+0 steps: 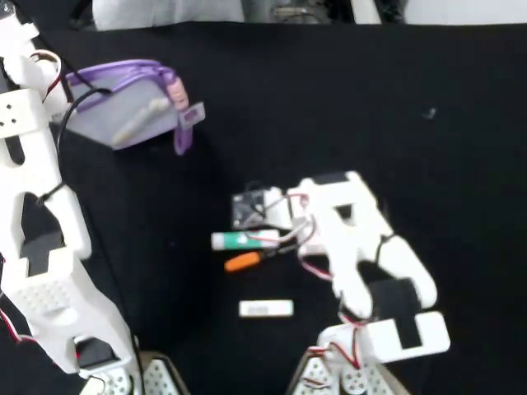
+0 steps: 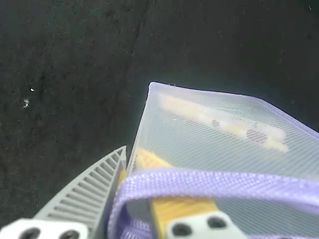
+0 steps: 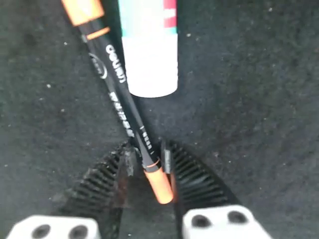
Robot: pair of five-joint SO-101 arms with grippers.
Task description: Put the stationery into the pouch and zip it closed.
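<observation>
Down on the black cloth (image 1: 370, 99), pinching the pen (image 3: 119, 94) in the right gripper (image 3: 147, 158), fingers narrow on the black barrel close to one orange end. Pointing away from the grip, long axis roughly across the table from the high view, orange cap toward the left arm's side. Passing just beside the white end of the glue stick (image 3: 149, 50), itself lying nearly parallel just beyond. Nearer the arm bases, set apart, a small white bar (image 1: 265, 309). From high, hidden under the wrist as to the pinch itself; from the right wrist, plain to see. Far left, holding the pouch (image 1: 123, 107) tilted in the left gripper (image 2: 130, 155), one finger outside the clear wall, one inside, clamped by the purple zip band. Through the wall, from the left wrist, a pale long item (image 2: 219, 122).
</observation>
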